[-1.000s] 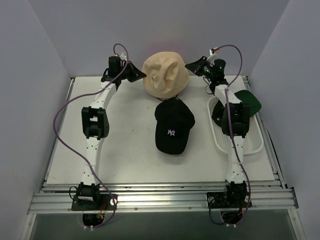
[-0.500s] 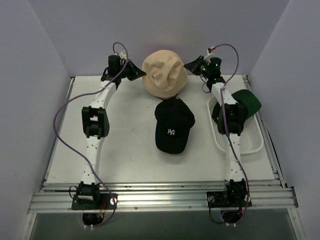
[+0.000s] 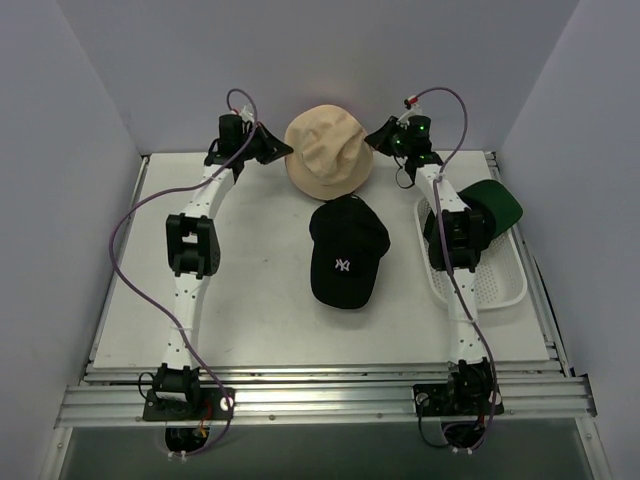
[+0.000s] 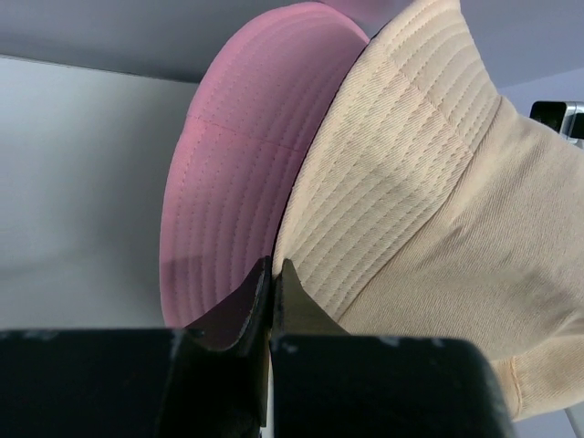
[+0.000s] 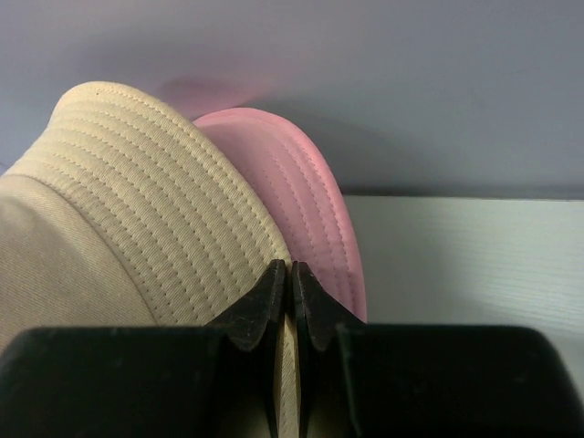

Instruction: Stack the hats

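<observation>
With left gripper and right gripper pinched shut on the brim of the tan bucket hat, draped over the pink bucket hat, we judge seating it squarely, then releasing, comes next.

The baseball cap lies in the middle of the table. Just behind it sits the upper bucket hat, covering a second bucket hat. To the cap's right a tray carries a brimmed hat at its far end.

Counter: white, flat, walled on three sides.
Middle: black cap, logo up, lying directly on it.
Right: white perforated tray, lying flat.
</observation>
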`<act>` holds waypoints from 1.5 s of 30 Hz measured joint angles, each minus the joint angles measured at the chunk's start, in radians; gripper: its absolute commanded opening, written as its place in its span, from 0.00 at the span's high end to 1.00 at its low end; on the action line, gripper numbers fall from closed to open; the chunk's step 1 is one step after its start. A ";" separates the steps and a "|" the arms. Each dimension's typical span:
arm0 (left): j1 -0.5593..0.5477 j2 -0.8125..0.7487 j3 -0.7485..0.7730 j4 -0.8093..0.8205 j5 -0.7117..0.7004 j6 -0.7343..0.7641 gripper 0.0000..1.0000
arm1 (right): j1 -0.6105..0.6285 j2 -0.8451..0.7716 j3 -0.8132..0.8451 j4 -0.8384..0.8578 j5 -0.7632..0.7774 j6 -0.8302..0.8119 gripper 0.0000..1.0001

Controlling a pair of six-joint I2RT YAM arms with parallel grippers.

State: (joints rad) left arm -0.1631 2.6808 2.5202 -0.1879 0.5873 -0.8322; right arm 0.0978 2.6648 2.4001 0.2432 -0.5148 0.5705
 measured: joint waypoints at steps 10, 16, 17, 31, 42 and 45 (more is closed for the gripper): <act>-0.008 0.005 -0.001 0.000 -0.036 0.019 0.98 | 0.016 0.000 0.011 -0.047 0.068 -0.070 1.00; -0.012 0.005 -0.001 -0.016 -0.083 0.046 0.98 | 0.018 0.000 0.016 -0.068 0.101 -0.087 1.00; -0.013 0.005 -0.001 -0.020 -0.092 0.050 0.98 | 0.019 0.000 0.016 -0.069 0.107 -0.090 1.00; -0.024 0.005 0.002 -0.061 -0.145 0.070 0.98 | 0.023 0.014 0.041 -0.089 0.134 -0.109 1.00; -0.032 0.005 0.007 -0.085 -0.175 0.101 0.97 | 0.029 0.018 0.042 -0.089 0.148 -0.109 1.00; -0.037 0.005 0.015 -0.100 -0.195 0.114 0.98 | 0.029 0.021 0.043 -0.083 0.148 -0.109 1.00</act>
State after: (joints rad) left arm -0.2001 2.6858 2.5351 -0.2878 0.3923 -0.7181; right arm 0.1265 2.6854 2.4428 0.1600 -0.3668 0.4614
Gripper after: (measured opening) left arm 0.048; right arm 0.010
